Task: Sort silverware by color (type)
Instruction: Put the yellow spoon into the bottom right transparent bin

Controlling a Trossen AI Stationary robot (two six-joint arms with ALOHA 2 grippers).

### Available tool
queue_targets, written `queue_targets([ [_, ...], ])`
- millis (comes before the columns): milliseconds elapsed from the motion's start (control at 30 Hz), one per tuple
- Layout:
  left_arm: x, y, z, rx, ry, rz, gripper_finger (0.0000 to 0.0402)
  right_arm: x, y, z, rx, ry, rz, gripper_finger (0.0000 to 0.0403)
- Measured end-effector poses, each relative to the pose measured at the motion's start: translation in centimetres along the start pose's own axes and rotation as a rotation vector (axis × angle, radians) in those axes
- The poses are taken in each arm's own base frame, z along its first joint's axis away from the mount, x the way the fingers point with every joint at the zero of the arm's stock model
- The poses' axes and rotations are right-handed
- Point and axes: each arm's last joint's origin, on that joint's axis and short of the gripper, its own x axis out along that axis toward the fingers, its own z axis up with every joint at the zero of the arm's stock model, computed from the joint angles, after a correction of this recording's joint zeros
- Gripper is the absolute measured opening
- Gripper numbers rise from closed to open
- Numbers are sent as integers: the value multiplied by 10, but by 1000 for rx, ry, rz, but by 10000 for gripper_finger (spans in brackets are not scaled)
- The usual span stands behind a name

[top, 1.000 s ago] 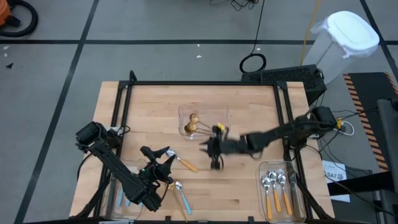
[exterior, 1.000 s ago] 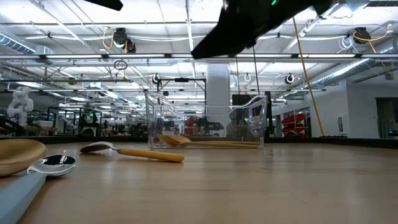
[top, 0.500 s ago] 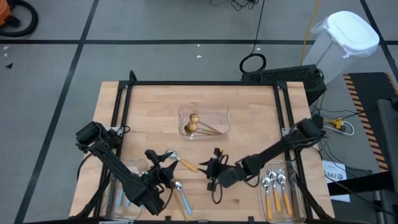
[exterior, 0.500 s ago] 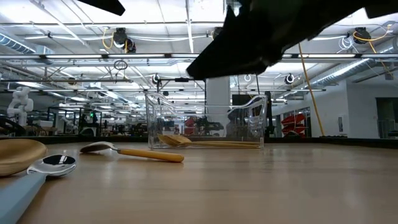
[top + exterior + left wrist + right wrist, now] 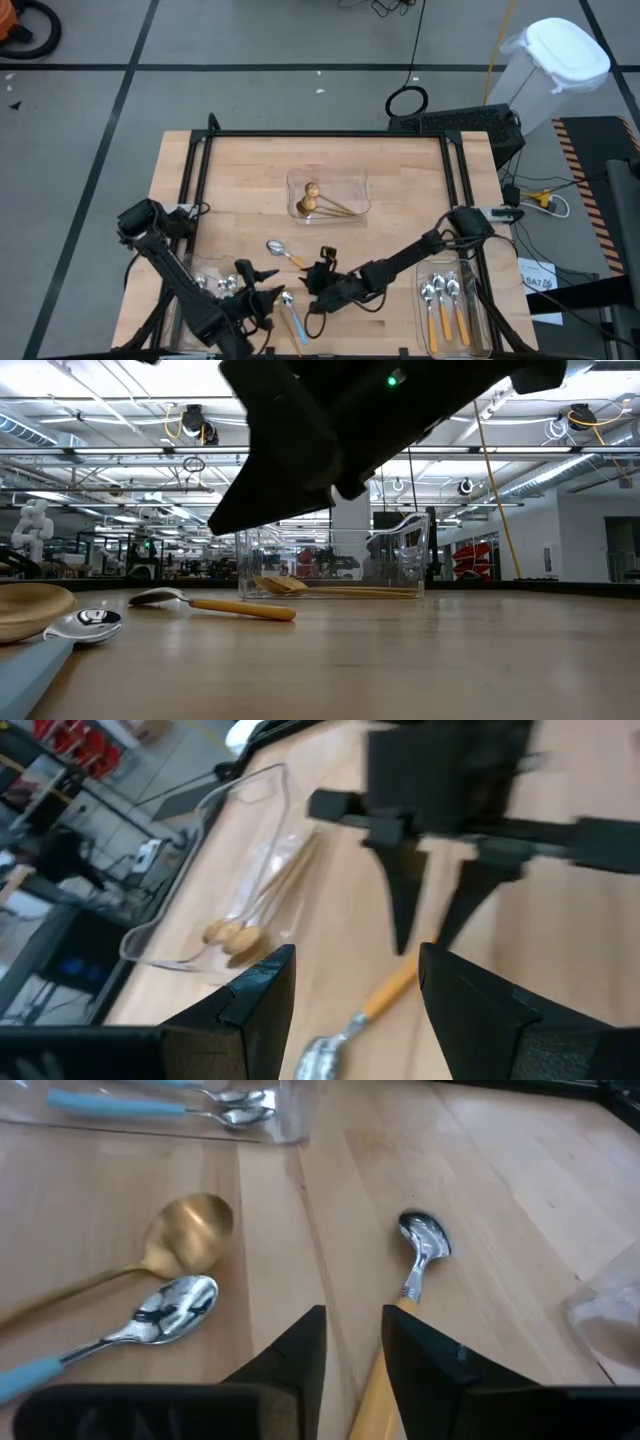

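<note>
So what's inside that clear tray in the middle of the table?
The clear tray holds gold spoons, bowls toward one end. At least two show; whether more lie among the overlapping handles can't be made out.

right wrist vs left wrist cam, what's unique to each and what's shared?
Right wrist only: a gold spoon beside a blue-handled spoon on the wood, and a clear tray holding more blue-handled spoons.

Left wrist only: the right end effector from the front, fingers apart above the table, and the clear tray holding gold spoons.

Both: the orange-handled spoon lying loose on the wooden table.
</note>
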Motion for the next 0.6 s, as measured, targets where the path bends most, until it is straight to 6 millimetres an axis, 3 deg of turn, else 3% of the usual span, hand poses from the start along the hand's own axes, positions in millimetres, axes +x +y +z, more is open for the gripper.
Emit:
queue_targets([
  [200,-17,-7,-7,-27,-44,-36,211,13,-6,1,4,13,-25,130],
  [400,-18,-7,-7,-55,-60,-28,211,32,-32,4,44,50,-3,164],
  [600,-18,-7,-6,-67,-69,-24,211,61,-45,-5,91,10,0,169],
])
